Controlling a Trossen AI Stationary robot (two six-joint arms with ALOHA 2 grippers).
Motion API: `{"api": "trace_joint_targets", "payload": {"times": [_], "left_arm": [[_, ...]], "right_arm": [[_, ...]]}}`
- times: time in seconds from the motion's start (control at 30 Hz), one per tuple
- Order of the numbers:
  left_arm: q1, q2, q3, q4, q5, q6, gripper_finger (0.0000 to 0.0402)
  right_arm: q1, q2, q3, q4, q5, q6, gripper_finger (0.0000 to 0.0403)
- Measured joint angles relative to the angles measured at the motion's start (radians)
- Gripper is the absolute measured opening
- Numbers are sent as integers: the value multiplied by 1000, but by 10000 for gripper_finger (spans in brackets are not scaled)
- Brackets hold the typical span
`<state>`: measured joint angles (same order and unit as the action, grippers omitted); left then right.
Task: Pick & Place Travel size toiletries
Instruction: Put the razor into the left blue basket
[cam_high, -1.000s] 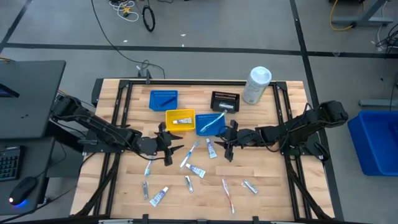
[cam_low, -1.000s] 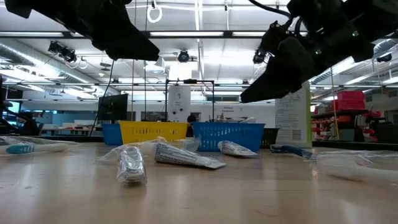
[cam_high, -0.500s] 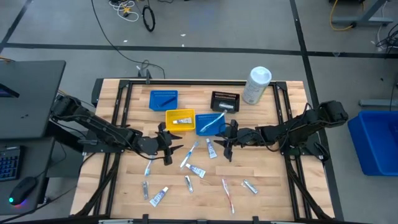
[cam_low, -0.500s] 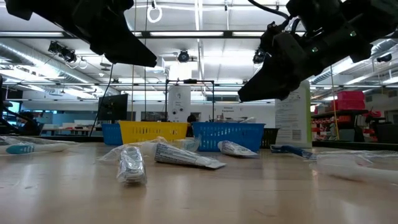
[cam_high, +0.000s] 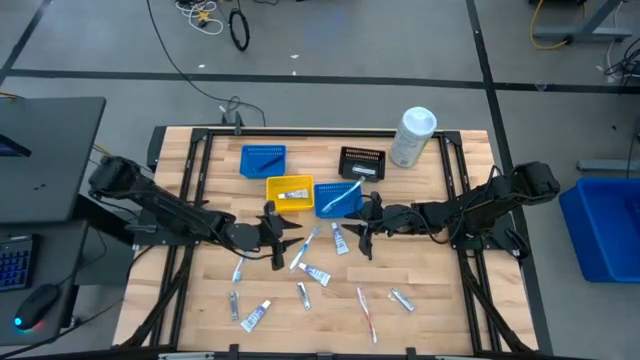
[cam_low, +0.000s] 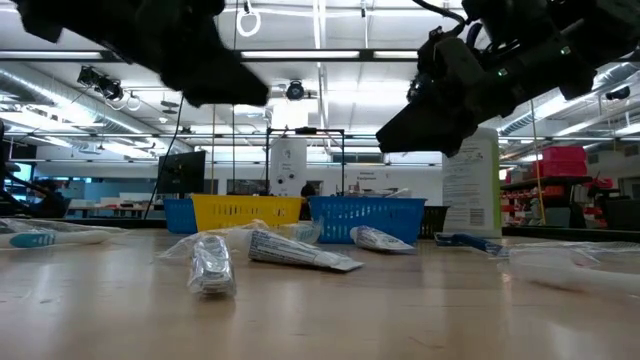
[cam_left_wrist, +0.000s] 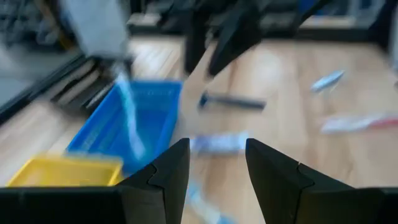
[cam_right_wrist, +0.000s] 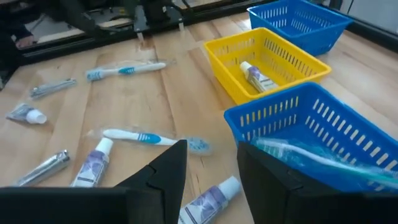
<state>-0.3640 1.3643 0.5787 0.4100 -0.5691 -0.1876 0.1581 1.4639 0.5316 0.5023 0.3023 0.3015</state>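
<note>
Toiletries lie scattered over the middle and near half of the table (cam_high: 460, 180): a blue-and-white toothbrush (cam_high: 303, 246) and a mini tube (cam_high: 340, 240) at the centre, another tube (cam_high: 318, 274) and a small tube (cam_high: 303, 294) just nearer, a red toothbrush (cam_high: 367, 312) and a silvery packet (cam_high: 402, 299) toward the near right, and a tube (cam_high: 255, 316) beside a slim packet (cam_high: 235, 306) toward the near left. One tube (cam_right_wrist: 254, 76) already lies in the yellow bin (cam_high: 289, 192), and a toothbrush (cam_high: 343, 199) rests in the blue bin (cam_high: 338, 198) touching it. A second blue bin (cam_high: 264, 160) and a black bin (cam_high: 361, 162) sit nearer the far edge, with a white canister (cam_high: 412, 137) at the far right corner.

The left gripper (cam_high: 283, 234) hovers above the table just left of the central toothbrush, fingers spread and empty. The right gripper (cam_high: 364, 233) hangs just right of the central tube, beside the blue bin, fingers likewise apart and holding nothing.
</note>
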Motion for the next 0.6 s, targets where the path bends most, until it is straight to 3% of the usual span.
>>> {"api": "trace_joint_targets", "payload": {"times": [0.1,0.27,0.4,0.5,0.6], "left_arm": [[10,87,1,133,40,60,164],[18,182,63,131,101,96,165],[18,219,100,125,128,90,165],[17,227,121,118,149,86,165],[18,232,131,121,164,71,165]], "right_arm": [[7,0,0,-4,-15,36,157],[55,-5,7,-45,-26,81,160],[97,-25,69,-265,-26,192,158],[124,-22,109,-499,-26,342,161],[128,-10,107,-607,-26,512,165]]}}
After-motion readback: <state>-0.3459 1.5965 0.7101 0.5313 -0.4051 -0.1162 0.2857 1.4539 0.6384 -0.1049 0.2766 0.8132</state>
